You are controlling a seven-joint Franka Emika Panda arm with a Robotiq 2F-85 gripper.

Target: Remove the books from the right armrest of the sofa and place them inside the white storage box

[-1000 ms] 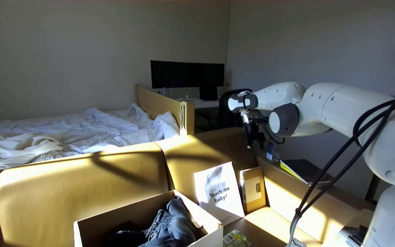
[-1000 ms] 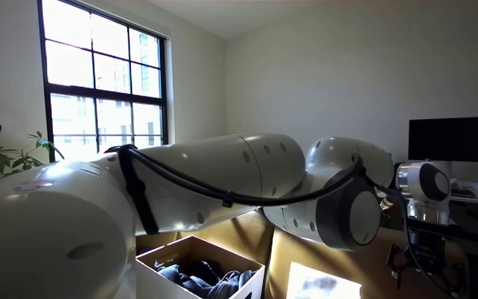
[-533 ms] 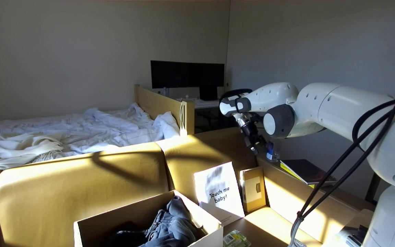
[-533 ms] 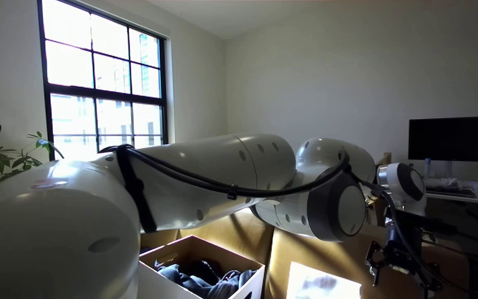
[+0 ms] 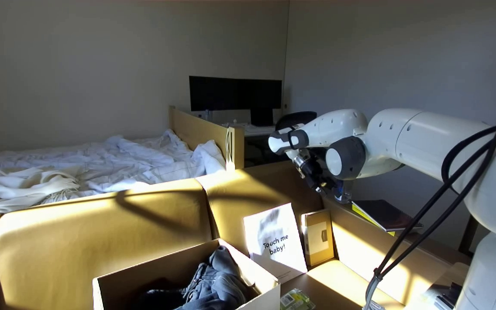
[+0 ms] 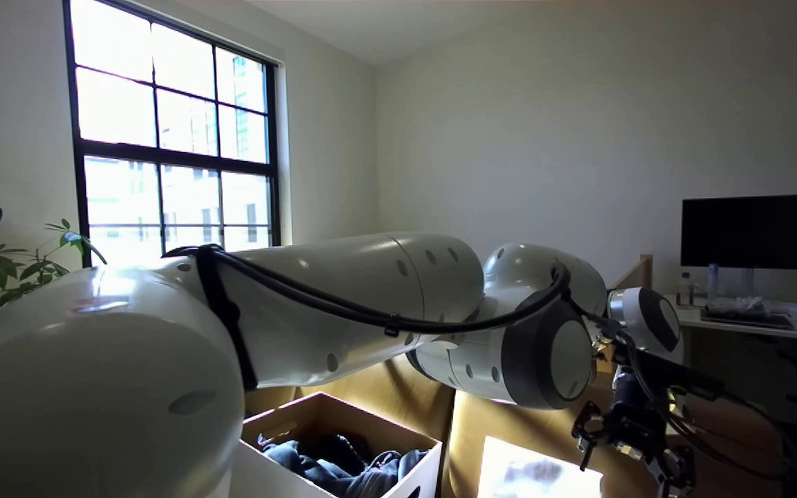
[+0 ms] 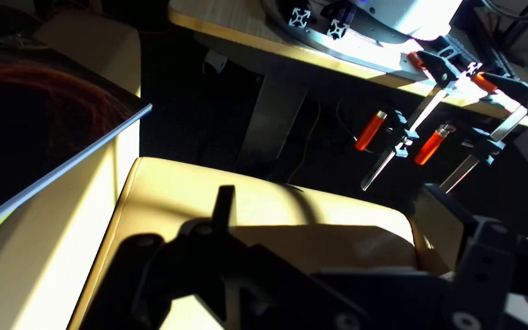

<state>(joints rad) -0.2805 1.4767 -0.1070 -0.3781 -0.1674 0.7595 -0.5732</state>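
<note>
Dark-covered books (image 5: 383, 214) with a yellow edge beneath lie on the right armrest (image 5: 373, 258) of the tan sofa (image 5: 101, 232). In the wrist view, a dark book (image 7: 25, 137) fills the left side, apart from the fingers. My gripper (image 5: 329, 190) hangs tilted near the armrest's back end, to the left of the books in that exterior view. Its fingers stand wide apart with nothing between them, as the gripper (image 7: 330, 197) in the wrist view shows. The white storage box (image 5: 270, 298) sits on the sofa seat, holding dark clothing (image 5: 218, 280).
A water bottle (image 5: 344, 196) stands on the armrest right behind the gripper. A white sheet (image 5: 274, 241) and a tan framed piece (image 5: 319, 239) lean on the backrest. A green packet (image 5: 296, 300) lies by the box. Clamps (image 7: 397, 137) hang from the robot's table (image 7: 236, 27).
My wrist has shifted left in both exterior views and my gripper has risen slightly. The gripper has swung from nearly upright to a slant, its fingers angled towards the armrest. The books and box have not moved.
</note>
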